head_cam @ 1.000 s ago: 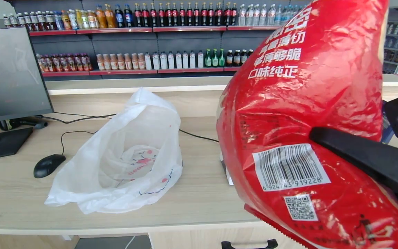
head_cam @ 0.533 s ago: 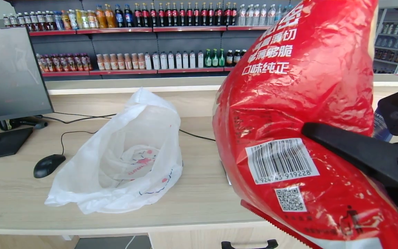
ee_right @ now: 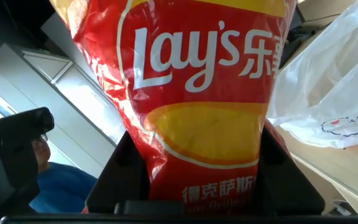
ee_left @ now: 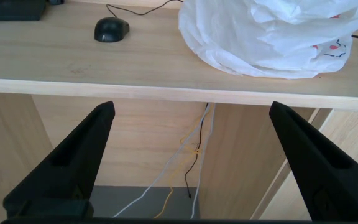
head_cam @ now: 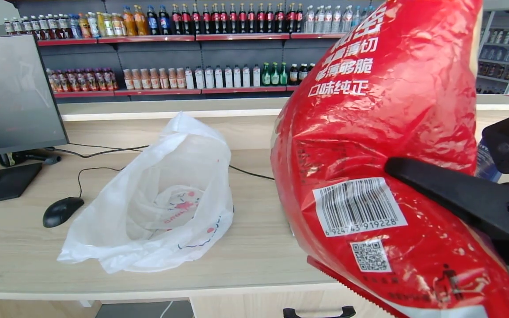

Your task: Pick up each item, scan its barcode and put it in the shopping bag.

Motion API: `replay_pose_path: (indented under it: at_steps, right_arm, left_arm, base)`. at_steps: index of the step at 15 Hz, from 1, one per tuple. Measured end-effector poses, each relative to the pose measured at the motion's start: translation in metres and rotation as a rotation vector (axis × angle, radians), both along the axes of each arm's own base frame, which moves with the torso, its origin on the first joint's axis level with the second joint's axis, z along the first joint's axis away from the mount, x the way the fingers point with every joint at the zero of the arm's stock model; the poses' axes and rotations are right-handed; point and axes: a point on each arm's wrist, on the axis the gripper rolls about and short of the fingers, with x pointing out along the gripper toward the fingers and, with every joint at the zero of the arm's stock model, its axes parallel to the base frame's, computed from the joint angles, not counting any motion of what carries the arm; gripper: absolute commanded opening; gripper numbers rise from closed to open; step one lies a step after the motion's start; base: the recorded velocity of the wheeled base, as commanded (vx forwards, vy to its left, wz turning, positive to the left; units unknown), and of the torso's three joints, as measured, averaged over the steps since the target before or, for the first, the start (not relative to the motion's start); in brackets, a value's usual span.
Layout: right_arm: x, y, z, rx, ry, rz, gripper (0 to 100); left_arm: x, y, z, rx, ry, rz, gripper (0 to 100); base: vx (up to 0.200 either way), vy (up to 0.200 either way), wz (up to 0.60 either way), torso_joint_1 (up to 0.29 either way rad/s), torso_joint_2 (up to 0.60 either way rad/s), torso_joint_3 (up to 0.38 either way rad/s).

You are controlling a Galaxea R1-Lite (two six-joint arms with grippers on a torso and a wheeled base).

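A large red chip bag [head_cam: 391,145] hangs high on the right, close to the head camera, with its white barcode label [head_cam: 358,205] facing it. My right gripper [head_cam: 418,181] is shut on the bag; one black finger [head_cam: 453,194] crosses its back side. The right wrist view has the bag's red and yellow front [ee_right: 204,106] pinched between both fingers. A white plastic shopping bag [head_cam: 161,203] lies open on the wooden counter [head_cam: 254,247], left of the chip bag. My left gripper [ee_left: 191,162] is open below the counter's front edge, with nothing in it.
A dark monitor [head_cam: 11,101] stands at the counter's left, with a black mouse [head_cam: 62,211] and its cable beside the shopping bag. Shelves of bottles [head_cam: 192,48] line the back wall. A black drawer handle [head_cam: 318,312] sits under the counter edge.
The chip bag and my right gripper shifted slightly left and up a second ago, then held nearly still. The shopping bag and left gripper have not moved.
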Motion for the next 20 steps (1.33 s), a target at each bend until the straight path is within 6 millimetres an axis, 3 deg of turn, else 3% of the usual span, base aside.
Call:
replay_pose_path:
  at_steps: [8,14,17,20]
  right_arm:
    - [0.000,-0.001,-0.005,-0.063,-0.091,-0.041,0]
    - [0.004,0.000,-0.030,-0.313,-0.199,-0.137,0]
    - [0.008,-0.001,-0.042,-0.487,-0.240,-0.279,0]
    - [0.015,0.000,-0.033,-0.579,-0.291,-0.502,0]
  left_arm:
    - [0.000,0.000,0.000,0.000,0.000,0.000,100]
    - [0.000,0.000,0.000,0.000,0.000,0.000,100]
    - [0.000,0.000,0.000,0.000,0.000,0.000,100]
    - [0.000,0.000,0.000,0.000,0.000,0.000,100]
  base:
    - [0.000,0.000,0.00,0.000,0.00,0.000]
    - [0.000,0.000,0.00,0.000,0.00,0.000]
    - [0.000,0.000,0.00,0.000,0.00,0.000]
    - [0.000,0.000,0.00,0.000,0.00,0.000]
